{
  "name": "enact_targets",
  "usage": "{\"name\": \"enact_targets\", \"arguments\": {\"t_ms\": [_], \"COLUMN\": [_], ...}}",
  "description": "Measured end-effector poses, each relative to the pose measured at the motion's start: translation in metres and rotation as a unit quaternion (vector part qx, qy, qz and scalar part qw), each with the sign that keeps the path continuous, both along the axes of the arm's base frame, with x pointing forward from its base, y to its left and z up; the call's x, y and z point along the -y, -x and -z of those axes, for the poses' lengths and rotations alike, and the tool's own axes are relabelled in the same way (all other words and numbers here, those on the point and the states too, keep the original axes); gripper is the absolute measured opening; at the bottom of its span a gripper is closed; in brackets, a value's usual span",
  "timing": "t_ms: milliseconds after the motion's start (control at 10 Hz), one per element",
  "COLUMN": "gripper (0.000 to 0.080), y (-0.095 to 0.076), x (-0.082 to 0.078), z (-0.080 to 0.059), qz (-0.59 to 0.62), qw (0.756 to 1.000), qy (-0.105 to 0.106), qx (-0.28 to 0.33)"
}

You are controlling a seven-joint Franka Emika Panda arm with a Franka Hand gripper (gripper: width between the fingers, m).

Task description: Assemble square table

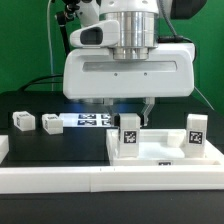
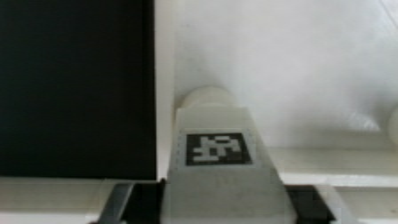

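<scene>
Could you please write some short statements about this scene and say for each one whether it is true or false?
1. Two loose leg blocks lie on the black table. True.
2. The marker board lies on the white slab. False: it lies on the black table.
3. Two upright legs stand at the slab. True.
4. The gripper hangs over the loose leg blocks. False: it hangs by the slab's edge, near one upright leg.
5. In the wrist view, nothing lies between the fingers. False: a tagged leg sits between them.
</scene>
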State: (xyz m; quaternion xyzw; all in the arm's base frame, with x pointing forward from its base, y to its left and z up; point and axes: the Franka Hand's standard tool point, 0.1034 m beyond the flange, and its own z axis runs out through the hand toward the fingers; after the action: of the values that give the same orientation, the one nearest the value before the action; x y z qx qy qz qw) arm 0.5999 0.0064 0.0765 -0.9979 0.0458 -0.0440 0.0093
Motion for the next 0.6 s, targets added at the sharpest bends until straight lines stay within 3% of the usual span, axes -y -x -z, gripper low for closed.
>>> {"name": "enact_targets", "arguments": {"t_ms": [300, 600], "gripper": [0.0290, 0.0290], "y": [0.0003, 0.0006], "x": [-0.0026, -0.0024], "z": [0.0002, 0.0012], "qz": [0.179, 0.339], "qw": [0.984, 0.940], "qy": [-0.015, -0.037], "qx": [0.001, -0.003]}}
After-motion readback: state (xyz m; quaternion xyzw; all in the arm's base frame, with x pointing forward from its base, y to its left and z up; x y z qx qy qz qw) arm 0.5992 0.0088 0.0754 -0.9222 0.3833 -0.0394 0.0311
